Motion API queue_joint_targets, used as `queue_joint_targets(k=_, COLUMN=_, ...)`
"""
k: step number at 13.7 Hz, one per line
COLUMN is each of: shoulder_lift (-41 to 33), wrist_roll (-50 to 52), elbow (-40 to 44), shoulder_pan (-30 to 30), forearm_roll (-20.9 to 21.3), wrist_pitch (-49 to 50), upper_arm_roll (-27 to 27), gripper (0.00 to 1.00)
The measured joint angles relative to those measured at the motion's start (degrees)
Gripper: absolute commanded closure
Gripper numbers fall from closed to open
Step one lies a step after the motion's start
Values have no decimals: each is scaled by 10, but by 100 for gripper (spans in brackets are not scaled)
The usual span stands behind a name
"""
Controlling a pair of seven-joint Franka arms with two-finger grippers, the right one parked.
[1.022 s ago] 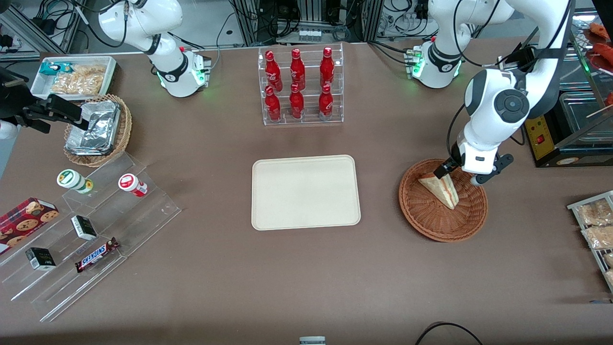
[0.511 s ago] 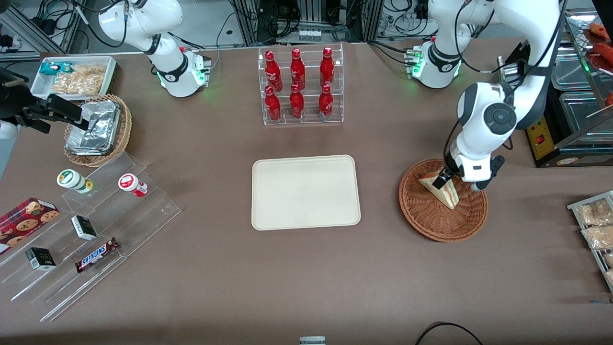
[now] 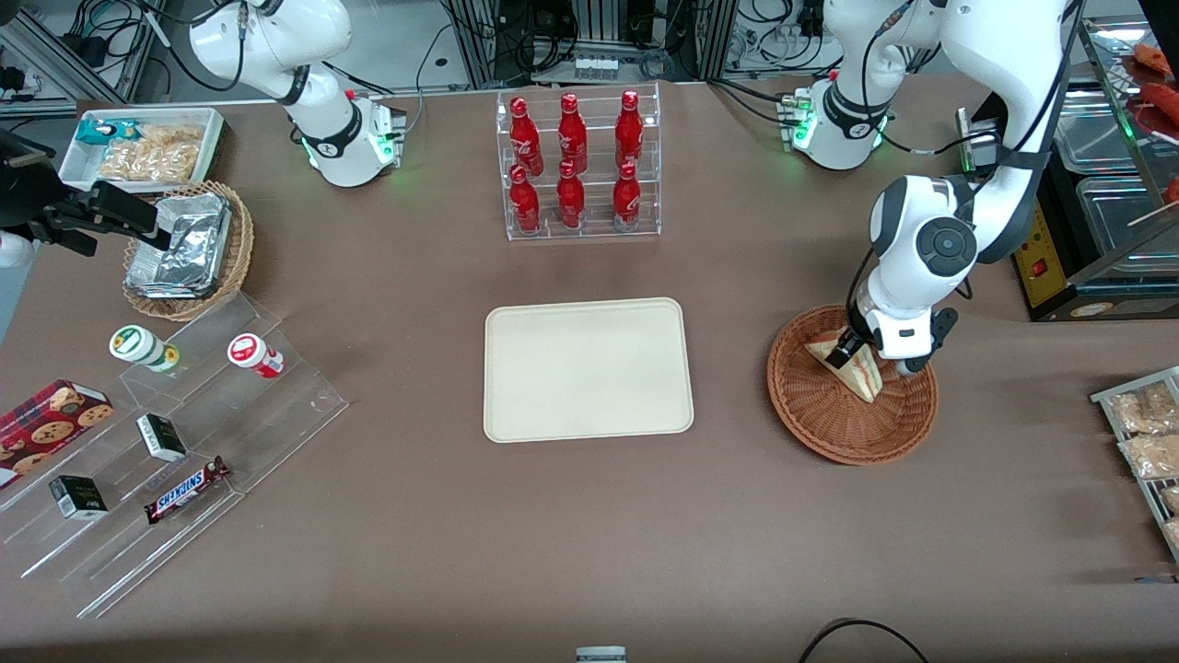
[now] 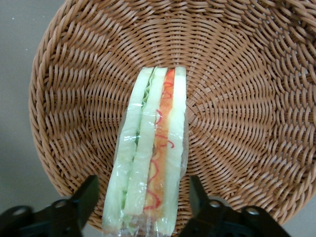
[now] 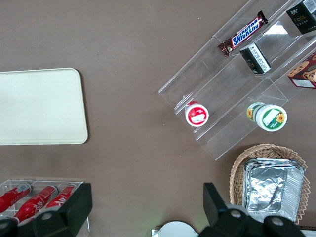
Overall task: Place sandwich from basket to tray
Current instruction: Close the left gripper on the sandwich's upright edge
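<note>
The sandwich point(image 4: 150, 153), a plastic-wrapped wedge with green, pink and orange filling on its cut edge, lies in the reddish-brown wicker basket point(image 3: 829, 428) at the working arm's end of the table. The left gripper point(image 4: 140, 197) is low over it, its two black fingers point(image 4: 86, 195) spread wide on either side of the wedge, with small gaps to the bread. The cream tray point(image 3: 588, 368) sits well apart toward the table's middle.
</note>
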State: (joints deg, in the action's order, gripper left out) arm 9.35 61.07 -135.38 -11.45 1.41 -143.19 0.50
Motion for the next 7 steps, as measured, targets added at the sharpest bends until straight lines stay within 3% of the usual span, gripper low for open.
queue_joint_targets(k=1, shoulder_lift=0, wrist_roll=3, elbow=0, shoulder_pan=0, forearm_roll=0, wrist_pitch=0, upper_arm_roll=0, gripper=81)
queue_joint_targets(k=2, shoulder_lift=0, wrist_roll=8, elbow=0, shoulder_pan=0, forearm_roll=0, wrist_pitch=0, upper_arm_roll=0, gripper=84)
queue_joint_targets(k=7, shoulder_lift=-1, wrist_roll=14, elbow=21, shoulder_pan=0, forearm_roll=0, wrist_pitch=5, upper_arm_roll=1, gripper=88)
